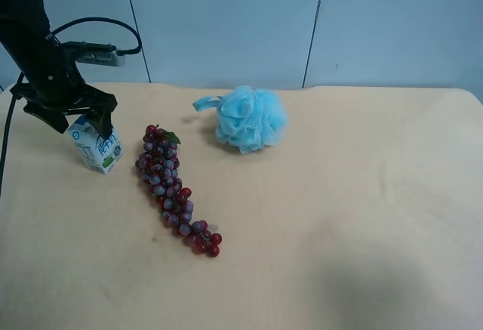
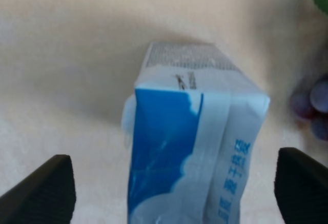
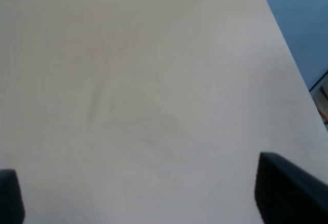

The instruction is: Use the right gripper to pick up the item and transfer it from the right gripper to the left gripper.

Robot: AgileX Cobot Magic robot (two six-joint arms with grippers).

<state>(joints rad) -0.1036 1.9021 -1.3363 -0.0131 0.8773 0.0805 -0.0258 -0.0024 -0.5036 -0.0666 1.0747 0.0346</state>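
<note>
Milk carton [image 1: 99,149] stands on the worktop [image 1: 339,217] at far left, between the left claw's [image 2: 174,193] spread fingers, ungrasped; grapes [image 1: 172,189] lie just right. Right claw [image 3: 138,193] is spread, empty.

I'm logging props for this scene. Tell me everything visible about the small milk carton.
The small blue-and-white paper milk carton stands on the beige tablecloth, leaning slightly, beside the purple grape bunch without touching it. It has a flat top, blue printing and a green patch low on one face. The left tool straddles its top, fingers open on either side; contact isn't clear.
</note>
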